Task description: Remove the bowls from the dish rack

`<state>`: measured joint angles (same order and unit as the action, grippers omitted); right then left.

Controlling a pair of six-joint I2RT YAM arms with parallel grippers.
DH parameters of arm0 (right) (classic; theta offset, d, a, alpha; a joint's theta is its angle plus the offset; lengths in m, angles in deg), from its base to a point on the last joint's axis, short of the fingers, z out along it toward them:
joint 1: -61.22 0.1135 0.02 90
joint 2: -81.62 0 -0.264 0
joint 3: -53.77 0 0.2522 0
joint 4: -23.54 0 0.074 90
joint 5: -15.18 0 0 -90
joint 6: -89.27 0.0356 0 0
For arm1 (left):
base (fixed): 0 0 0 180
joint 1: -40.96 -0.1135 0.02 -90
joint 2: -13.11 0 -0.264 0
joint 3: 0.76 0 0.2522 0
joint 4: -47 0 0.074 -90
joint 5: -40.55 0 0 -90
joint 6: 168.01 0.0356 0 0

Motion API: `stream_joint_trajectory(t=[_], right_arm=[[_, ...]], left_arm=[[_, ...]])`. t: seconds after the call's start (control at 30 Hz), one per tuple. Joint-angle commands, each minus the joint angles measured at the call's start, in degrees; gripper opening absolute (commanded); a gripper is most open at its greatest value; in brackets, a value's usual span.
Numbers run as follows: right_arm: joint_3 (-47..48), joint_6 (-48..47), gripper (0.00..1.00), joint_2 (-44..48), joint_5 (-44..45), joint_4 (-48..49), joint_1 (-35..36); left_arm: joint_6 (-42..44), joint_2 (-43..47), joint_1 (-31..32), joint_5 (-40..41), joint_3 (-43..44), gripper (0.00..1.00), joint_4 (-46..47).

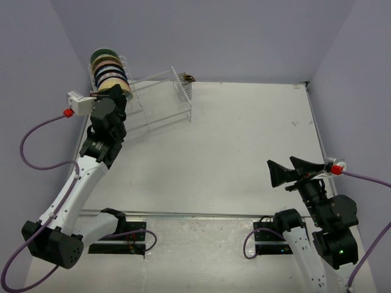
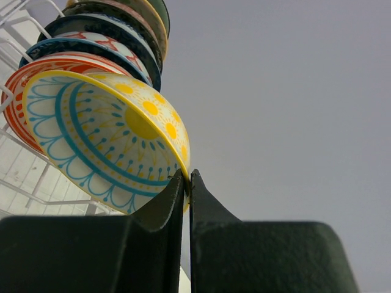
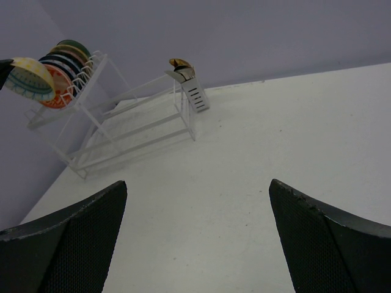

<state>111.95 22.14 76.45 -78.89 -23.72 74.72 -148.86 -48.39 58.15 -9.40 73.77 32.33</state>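
My left end effector [image 2: 188, 178] is clenched on the rim of the round yellow flower bowl [image 2: 110, 134], the one with blue-green loops on its inside. Its two black fingers [image 2: 162, 210] squeeze the edge from both sides at the bowl's low corner. This bowl stands on its edge at the near end of a row of bowls. Right behind it is the orange-red striped bowl [image 2: 30, 73], then a white bowl with a dark blue rim [image 2: 101, 46], and then more bowls that I can only see as thin edges. The whole row sits in the tall slotted tier of the big white wire dish rack [image 1: 160, 101], held apart by thin white dividers. I cannot tell if the yellow bowl is touching its slot or is lifted a little. The rack stands at the far left corner of the white surface [image 1: 244, 134], and its low flat tier reaches out to the right. At that far end is a small slotted holder [image 3: 197, 94] with something yellow-brown in it that I cannot make out. My right end effector [image 1: 288, 168] is released, its fingers spread wide and grasping nothing. It hangs above the near right side of the surface, well apart from the rack.
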Motion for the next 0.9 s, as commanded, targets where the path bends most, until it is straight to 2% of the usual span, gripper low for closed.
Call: stream_joint_trajectory(t=[0.0,0.2,0.33,0.6,0.77,0.87], right_arm=[[1.5,-0.7,0.99,-0.1,-0.8,-0.2,0.2],[1.5,-0.5,0.99,-0.6,-1.0,-0.2,0.2],[1.7,-0.4,0.99,-1.2,-1.3,-0.1,0.2],[1.9,0.1,0.99,-2.6,-1.3,0.1,0.2],[3.4,0.2,0.99,-4.4,-1.3,0.0,0.2],[4.6,0.7,0.99,-7.0,-1.6,-0.3,0.2]], left_arm=[[0.1,2.6,0.3,-1.1,-0.8,0.0,7.6],[0.8,5.0,0.5,-6.6,-3.9,0.0,10.0],[6.5,5.8,0.9,-11.9,-5.8,0.0,14.6],[11.0,6.7,1.3,-14.9,-7.6,0.0,16.9],[21.1,3.5,1.7,-31.2,-7.9,0.0,27.3],[25.5,-0.3,2.4,-39.8,-6.3,0.0,28.0]])
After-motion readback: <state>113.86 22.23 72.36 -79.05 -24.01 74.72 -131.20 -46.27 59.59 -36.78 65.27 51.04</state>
